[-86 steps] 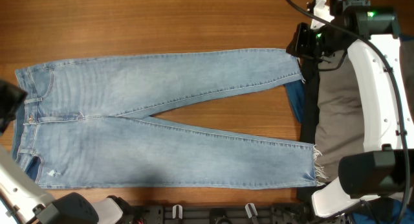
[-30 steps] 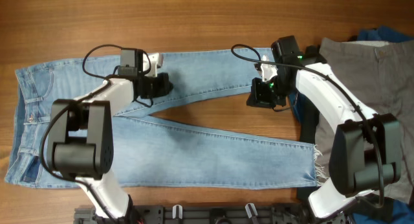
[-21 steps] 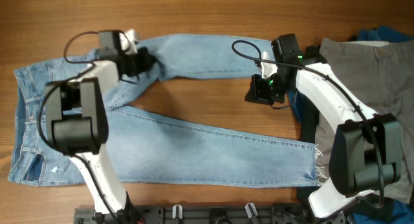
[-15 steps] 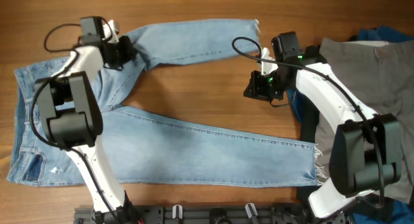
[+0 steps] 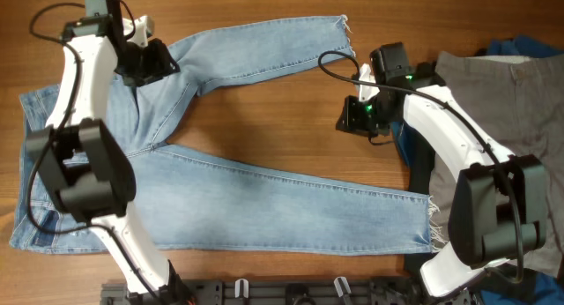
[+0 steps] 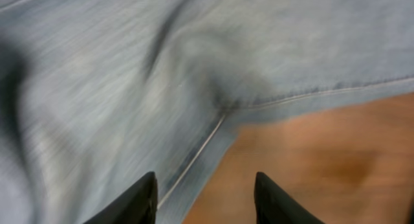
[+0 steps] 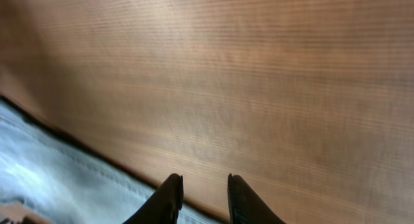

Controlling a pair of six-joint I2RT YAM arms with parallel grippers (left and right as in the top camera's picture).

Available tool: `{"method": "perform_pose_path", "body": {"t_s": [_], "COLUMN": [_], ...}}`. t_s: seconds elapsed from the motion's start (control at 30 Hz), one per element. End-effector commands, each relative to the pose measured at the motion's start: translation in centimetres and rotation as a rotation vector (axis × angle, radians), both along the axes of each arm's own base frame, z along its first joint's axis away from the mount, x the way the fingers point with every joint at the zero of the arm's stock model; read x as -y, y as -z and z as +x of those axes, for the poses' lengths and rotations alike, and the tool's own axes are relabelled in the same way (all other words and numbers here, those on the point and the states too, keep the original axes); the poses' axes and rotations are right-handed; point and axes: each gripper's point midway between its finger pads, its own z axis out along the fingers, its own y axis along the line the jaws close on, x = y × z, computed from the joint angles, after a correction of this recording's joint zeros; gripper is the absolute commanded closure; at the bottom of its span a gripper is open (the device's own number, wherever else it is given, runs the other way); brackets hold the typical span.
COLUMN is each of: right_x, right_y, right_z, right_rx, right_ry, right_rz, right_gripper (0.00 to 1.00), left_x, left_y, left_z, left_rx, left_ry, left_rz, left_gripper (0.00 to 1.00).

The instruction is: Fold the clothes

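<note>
Read the clock on the overhead view, with 12 at the top edge. The wooden table (image 5: 264, 120) carries the jeans (image 5: 220, 208), laid flat with the waist at 9 o'clock and both legs going toward 3. The lower leg (image 5: 352, 212) runs toward 4 o'clock. The upper leg (image 5: 264, 45) is swung away from it and its long axis points toward 2 o'clock. At 3 o'clock lie a grey garment (image 5: 502, 93) and a bright-blue garment (image 5: 529, 48), partly under the right arm.

The left gripper (image 5: 157, 63) stands over the thigh end of the upper leg. Its fingers (image 6: 139, 198) are well apart and hold nothing; denim and a seam (image 6: 194, 156) are below them. The right gripper (image 5: 346, 122) hovers over bare wood between the two legs, with its fingers (image 7: 171, 198) only a little apart and empty.

For the next move, I judge that the frayed hem (image 5: 339, 27) matters most. It lies at 12 o'clock from the right gripper, so your right arm is the nearer one.

The left arm hides part of the waist. The left wrist view is blurred. I cannot make out what the dark cloth under the right arm is.
</note>
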Motion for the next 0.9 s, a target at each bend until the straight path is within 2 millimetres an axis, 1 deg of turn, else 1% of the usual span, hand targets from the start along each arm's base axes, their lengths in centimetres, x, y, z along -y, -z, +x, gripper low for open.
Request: {"method": "perform_pose_path", "body": {"t_s": [0.0, 0.03, 0.07, 0.1, 0.13, 0.17, 0.2, 0.23, 0.33, 0.43, 0.53, 0.63, 0.7, 0.77, 0.87], "right_x": [0.2, 0.3, 0.3, 0.3, 0.3, 0.3, 0.3, 0.3, 0.3, 0.1, -0.1, -0.4, -0.5, -0.6, -0.6], "right_y": [-0.8, -0.8, -0.8, -0.7, -0.7, -0.8, -0.8, -0.8, -0.8, -0.9, -1.1, -1.3, -1.4, -1.5, -1.6], "right_z": [-1.2, -1.6, -1.8, -1.8, -1.9, -1.9, -1.9, -1.8, -1.8, -1.0, 0.3, 1.1, 1.5, 1.8, 2.2], "right_rx": [-0.013, -0.022, -0.026, -0.027, -0.029, -0.029, -0.029, -0.028, -0.026, 0.011, 0.059, 0.096, 0.110, 0.125, 0.133], "right_ry": [-0.056, -0.078, -0.086, -0.087, -0.087, -0.087, -0.086, -0.087, -0.087, -0.087, -0.074, -0.070, -0.066, -0.065, -0.049], "right_rz": [-0.014, -0.019, -0.021, -0.021, -0.021, -0.020, -0.020, -0.020, -0.021, -0.014, -0.003, 0.009, 0.012, 0.015, 0.019], "right_gripper": [0.72, 0.71, 0.70, 0.70, 0.70, 0.70, 0.70, 0.70, 0.70, 0.70, 0.70, 0.70, 0.70, 0.70, 0.70], "left_x": [-5.7, -7.5, -8.8, -9.7, -11.2, -12.5, -13.4, -14.4, -16.2, -18.2, -19.2, -20.4, -21.7, -23.7, -26.4], "left_y": [-1.8, -1.4, -0.9, -0.6, 0.3, 0.9, 1.5, 2.4, 4.8, 7.6, 9.7, 12.0, 13.1, 14.2, 15.0], "left_z": [-2.3, -3.3, -4.0, -4.4, -5.2, -5.8, -6.3, -6.9, -8.3, -9.8, -10.8, -12.6, -14.4, -17.4, -21.5], "left_rx": [-0.058, -0.104, -0.138, -0.154, -0.181, -0.198, -0.210, -0.222, -0.229, -0.220, -0.206, -0.208, -0.235, -0.291, -0.360], "left_ry": [-0.114, -0.204, -0.271, -0.317, -0.397, -0.463, -0.506, -0.547, -0.605, -0.667, -0.702, -0.763, -0.843, -0.953, -1.100], "left_rz": [0.250, 0.280, 0.286, 0.278, 0.263, 0.249, 0.238, 0.215, 0.147, 0.137, 0.138, 0.135, 0.148, 0.187, 0.228], "left_gripper": [0.56, 0.64, 0.71, 0.80, 0.88, 0.94, 0.96, 0.96, 0.96, 0.96, 0.96, 0.96, 0.96, 0.96, 0.96]}}
